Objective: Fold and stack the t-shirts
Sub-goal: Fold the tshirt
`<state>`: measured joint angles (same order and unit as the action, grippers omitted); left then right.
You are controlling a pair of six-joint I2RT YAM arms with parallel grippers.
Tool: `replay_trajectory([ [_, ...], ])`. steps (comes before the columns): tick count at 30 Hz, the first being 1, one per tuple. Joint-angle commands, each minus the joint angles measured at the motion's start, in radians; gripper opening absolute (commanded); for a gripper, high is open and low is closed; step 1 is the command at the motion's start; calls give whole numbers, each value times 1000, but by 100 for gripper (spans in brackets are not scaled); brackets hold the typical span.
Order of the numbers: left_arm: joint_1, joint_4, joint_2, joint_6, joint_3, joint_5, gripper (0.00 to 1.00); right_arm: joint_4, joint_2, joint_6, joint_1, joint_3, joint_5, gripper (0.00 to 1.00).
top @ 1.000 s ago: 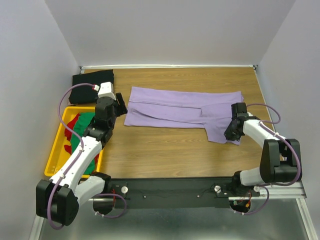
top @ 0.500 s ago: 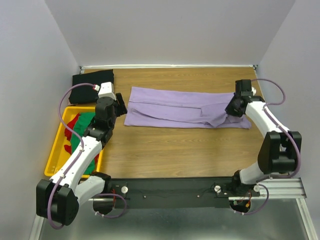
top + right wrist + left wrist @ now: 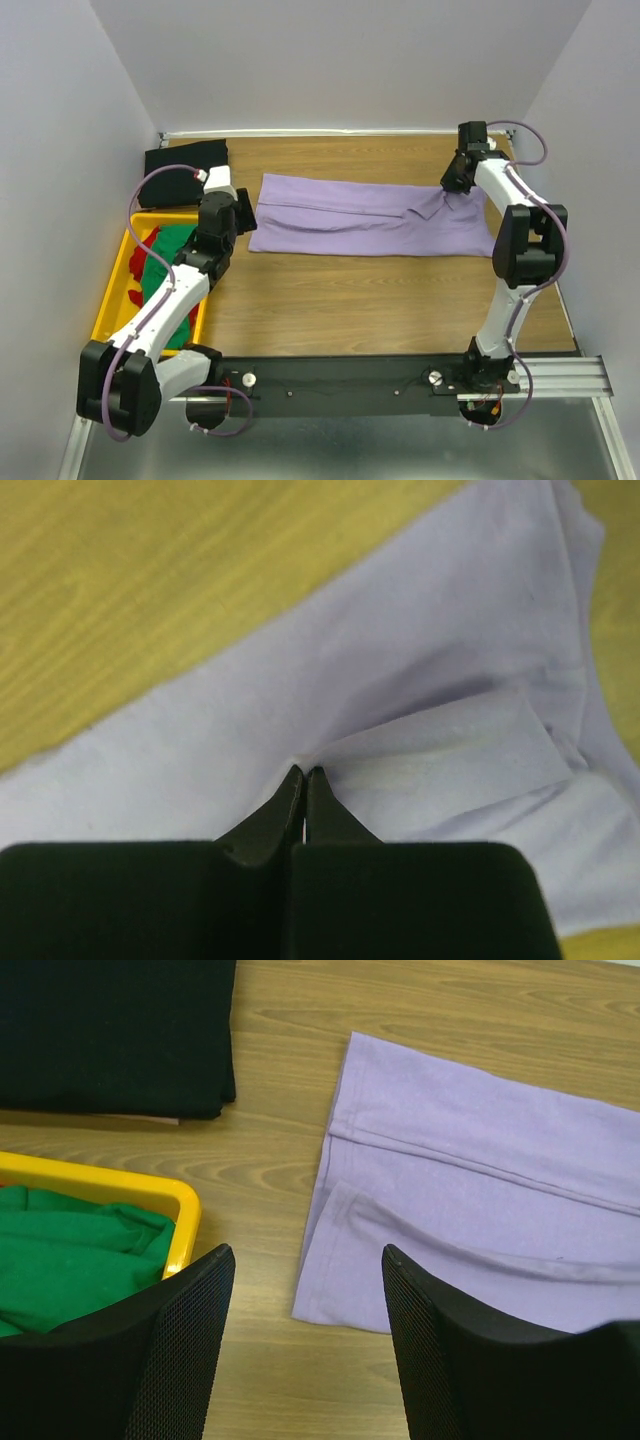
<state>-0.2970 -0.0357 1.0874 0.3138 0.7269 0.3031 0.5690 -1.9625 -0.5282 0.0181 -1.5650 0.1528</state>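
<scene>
The lavender t-shirt (image 3: 360,215) lies as a long folded strip across the table's far half; it also shows in the left wrist view (image 3: 480,1190) and the right wrist view (image 3: 330,670). My right gripper (image 3: 452,186) is shut on a fold of it near its right end (image 3: 304,772). My left gripper (image 3: 243,212) is open and empty just left of the shirt's left edge (image 3: 305,1270). The black t-shirt (image 3: 182,172) lies folded at the far left (image 3: 110,1030). The green t-shirt (image 3: 165,262) and the red t-shirt (image 3: 140,262) sit in the crate.
A yellow plastic crate (image 3: 108,300) stands at the left edge, its rim (image 3: 120,1185) beside my left fingers. White walls close the table at the back and both sides. Bare wood lies in front of the lavender shirt.
My right gripper has carried the shirt's right lower flap from the near right up to the far right, folding it over. The left arm has hardly moved.
</scene>
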Motion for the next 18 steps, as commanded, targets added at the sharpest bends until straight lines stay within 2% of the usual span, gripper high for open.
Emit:
replay_trajectory([
  [1,-2,10,28,-15,0,22,68,-1,-73,20,5,-84,8,6],
  [6,-2,0,66,-16,6,13,68,-3,-145,27,3,-153,16,8],
  [9,-2,-6,89,-16,12,-4,68,-1,-176,37,5,-185,11,29],
  [10,-2,-9,95,-16,12,-7,68,-1,-173,45,5,-188,8,39],
  [12,-2,-18,114,-15,19,-22,68,-1,-148,50,5,-178,13,49],
  [15,-2,-26,131,-1,26,-51,68,-3,-70,69,3,-133,40,56],
  [18,-2,-43,166,30,46,-97,66,-18,55,80,-12,-9,57,57],
])
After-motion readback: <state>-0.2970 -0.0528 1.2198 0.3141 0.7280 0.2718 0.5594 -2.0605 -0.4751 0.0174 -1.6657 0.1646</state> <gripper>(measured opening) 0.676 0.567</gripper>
